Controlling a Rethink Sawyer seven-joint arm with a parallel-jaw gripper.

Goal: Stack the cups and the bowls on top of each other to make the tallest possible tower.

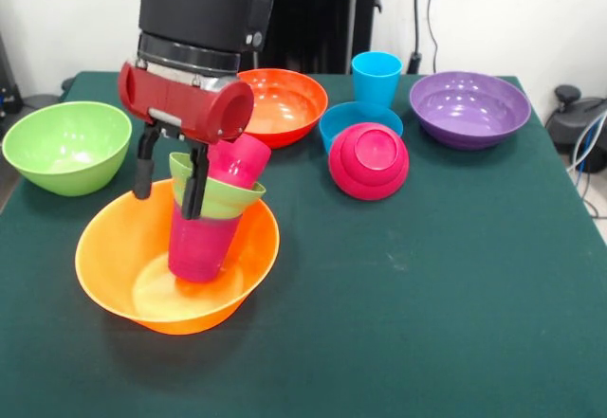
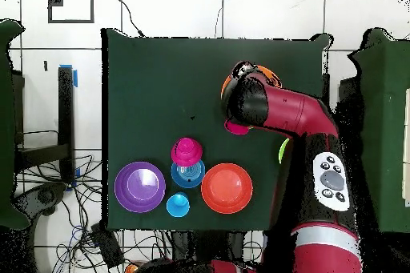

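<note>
The large orange bowl [image 1: 114, 247] stands at the front left and holds the tower. A purple-magenta cup [image 1: 197, 243] stands in it. A small lime green bowl [image 1: 228, 200] sits on that cup, and a red-pink cup [image 1: 239, 157] lies tilted in the green bowl. My gripper [image 1: 169, 179] hangs over the tower's left side with its black fingers [image 1: 142, 167] apart, one on each side of the green bowl's left rim. In the overhead view the arm [image 2: 276, 114] hides the gripper and most of the orange bowl [image 2: 227, 86].
A large lime green bowl [image 1: 66, 143] sits at the left edge. Behind the tower are a red-orange bowl [image 1: 285, 105] [image 2: 227, 187], a sky blue cup [image 1: 377, 77] [image 2: 178, 204], a purple bowl [image 1: 469, 107] [image 2: 139, 186], and a tipped pink-red bowl [image 1: 368, 160] [image 2: 186, 151] against a small blue bowl [image 1: 341, 119] [image 2: 190, 175].
</note>
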